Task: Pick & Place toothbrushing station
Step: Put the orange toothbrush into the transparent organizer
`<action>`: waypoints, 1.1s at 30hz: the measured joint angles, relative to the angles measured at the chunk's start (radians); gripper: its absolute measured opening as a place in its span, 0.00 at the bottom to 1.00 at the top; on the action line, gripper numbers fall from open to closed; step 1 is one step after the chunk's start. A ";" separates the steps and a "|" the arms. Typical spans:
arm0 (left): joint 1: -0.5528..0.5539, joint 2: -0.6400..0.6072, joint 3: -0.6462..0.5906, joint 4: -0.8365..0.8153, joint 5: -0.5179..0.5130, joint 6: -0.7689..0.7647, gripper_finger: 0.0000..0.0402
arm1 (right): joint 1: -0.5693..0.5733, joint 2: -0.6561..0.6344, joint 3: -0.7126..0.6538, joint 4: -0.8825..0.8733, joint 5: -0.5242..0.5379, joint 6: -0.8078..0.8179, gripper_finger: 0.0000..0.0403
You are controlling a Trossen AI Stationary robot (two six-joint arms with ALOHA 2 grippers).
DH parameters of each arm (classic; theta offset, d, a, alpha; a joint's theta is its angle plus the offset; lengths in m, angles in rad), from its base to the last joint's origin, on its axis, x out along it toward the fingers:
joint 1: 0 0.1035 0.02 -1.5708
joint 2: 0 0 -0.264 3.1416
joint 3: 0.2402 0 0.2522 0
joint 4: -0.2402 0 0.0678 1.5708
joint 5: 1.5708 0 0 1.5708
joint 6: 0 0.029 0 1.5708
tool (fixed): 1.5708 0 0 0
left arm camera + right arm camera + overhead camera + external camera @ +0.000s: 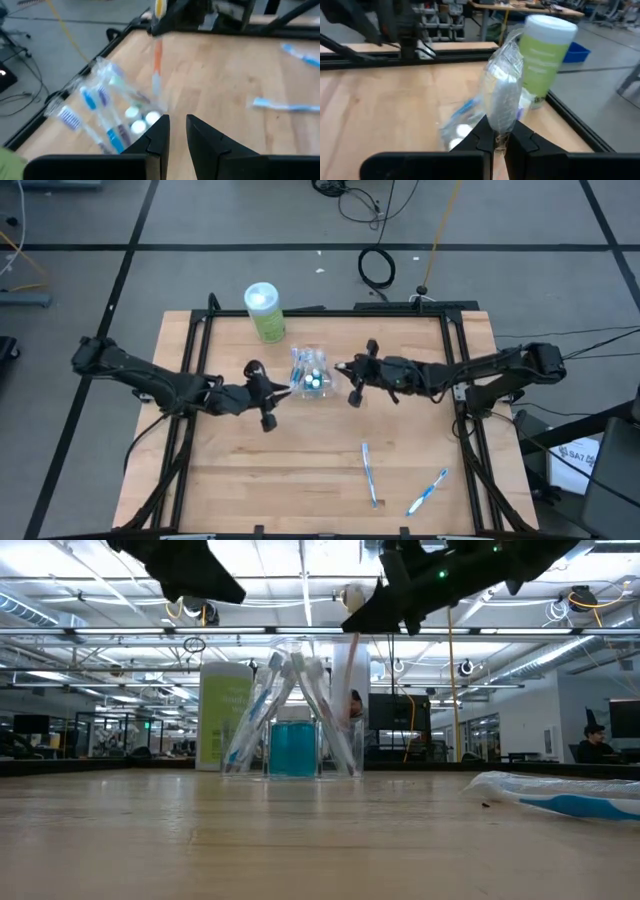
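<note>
**Wrapped toothbrush held over the cup**

Right claw [343, 369], clamped on a wrapped toothbrush [503, 95], hangs just right of the clear cup [309, 372]. Left claw [283, 392], slightly parted, empty, just left of cup. Two toothbrushes [369, 473] lie nearer the counter [230, 470] front edge.

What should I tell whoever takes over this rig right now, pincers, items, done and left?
Right pincer: shut on a wrapped toothbrush, held over the clear cup.
Left pincer: beside the cup, holding nothing visible.
Done: several wrapped toothbrushes stand in the cup; green canister behind it.
Left: drop the held toothbrush in, then collect two loose toothbrushes from the table's near right part.
</note>
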 joint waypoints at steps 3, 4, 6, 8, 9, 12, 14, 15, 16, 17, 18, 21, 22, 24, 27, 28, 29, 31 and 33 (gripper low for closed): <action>0.012 -0.008 0.000 -0.046 0.002 -0.018 0.17 | -0.033 -0.002 0.000 -0.012 0.000 0.000 0.03; 0.014 -0.009 0.000 -0.050 0.002 -0.027 0.17 | -0.042 -0.002 0.000 -0.022 0.000 0.000 0.03; 0.020 -0.009 0.000 -0.052 0.002 -0.032 0.17 | -0.054 -0.001 0.000 -0.047 -0.009 0.006 0.03; 0.025 -0.009 0.000 -0.054 0.002 -0.029 0.17 | -0.066 -0.001 0.000 -0.066 -0.069 0.038 0.03; 0.028 -0.009 0.000 -0.053 0.002 -0.029 0.17 | -0.071 -0.001 0.000 -0.074 -0.100 0.054 0.03; 0.037 -0.008 0.000 -0.054 0.002 -0.030 0.17 | -0.080 -0.001 0.000 -0.105 -0.131 0.090 0.03; 0.042 -0.008 0.000 -0.053 0.002 -0.036 0.17 | -0.086 -0.001 0.000 -0.124 -0.128 0.108 0.03; 0.045 -0.008 0.000 -0.053 0.002 -0.043 0.17 | -0.090 -0.001 0.000 -0.136 -0.127 0.120 0.03; 0.046 -0.008 0.000 -0.053 0.002 -0.050 0.17 | -0.093 -0.001 -0.001 -0.141 -0.127 0.133 0.03; 0.046 -0.008 0.000 -0.053 0.002 -0.053 0.17 | -0.095 -0.001 -0.010 -0.133 -0.127 0.142 0.03; 0.046 -0.008 0.000 -0.053 0.002 -0.054 0.17 | -0.098 -0.002 -0.025 -0.116 -0.127 0.147 0.03; 0.045 -0.008 0.000 -0.052 0.002 -0.054 0.17 | -0.104 0.016 -0.069 -0.058 -0.128 0.147 0.05; 0.045 -0.008 0.000 -0.052 0.002 -0.055 0.17 | -0.105 0.019 -0.084 -0.036 -0.128 0.145 0.06; 0.045 -0.008 0.000 -0.051 0.002 -0.055 0.17 | -0.106 0.019 -0.101 0.015 -0.128 0.109 0.09; 0.045 -0.008 0.000 -0.051 0.002 -0.055 0.17 | -0.106 0.017 -0.106 0.031 -0.128 0.059 0.14; 0.045 -0.008 0.000 -0.051 0.002 -0.054 0.17 | -0.106 0.017 -0.106 0.027 -0.128 0.056 0.17; 0.045 -0.008 0.000 -0.051 0.002 -0.054 0.17 | -0.105 0.018 -0.107 0.025 -0.128 0.054 0.19; 0.045 -0.008 0.000 -0.051 0.001 -0.054 0.17 | -0.105 0.018 -0.107 0.032 -0.128 0.050 0.24; 0.045 -0.008 0.000 -0.052 0.002 -0.054 0.17 | -0.105 0.018 -0.107 0.032 -0.128 0.050 0.30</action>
